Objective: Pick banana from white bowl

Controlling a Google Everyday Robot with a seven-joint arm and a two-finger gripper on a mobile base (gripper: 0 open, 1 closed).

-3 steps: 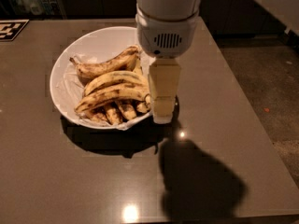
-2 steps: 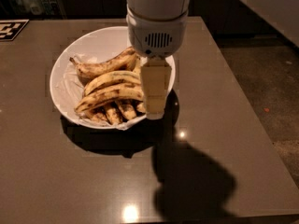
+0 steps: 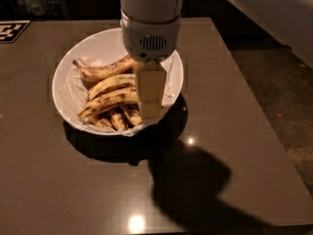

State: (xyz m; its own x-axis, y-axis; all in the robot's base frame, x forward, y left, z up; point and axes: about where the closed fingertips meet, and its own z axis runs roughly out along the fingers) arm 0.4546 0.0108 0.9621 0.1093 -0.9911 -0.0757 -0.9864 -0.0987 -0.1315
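The white bowl stands on the dark table and holds several overripe bananas. The banana, long, slim, curved and speckled, lies across the middle of the pile. A browner banana with a jutting dark stem lies behind it, and short stubby bananas lie in front. My gripper hangs from its white wrist over the right part of the bowl, just at the banana's right end, and hides that end. I cannot tell whether it touches the banana.
The brown table ends close to the right of the bowl, with floor beyond. A black-and-white marker tag lies at the far left. The arm's shadow falls on the table in front.
My gripper has moved left, from the bowl's right rim to over the bananas inside the bowl. The bananas have not moved.
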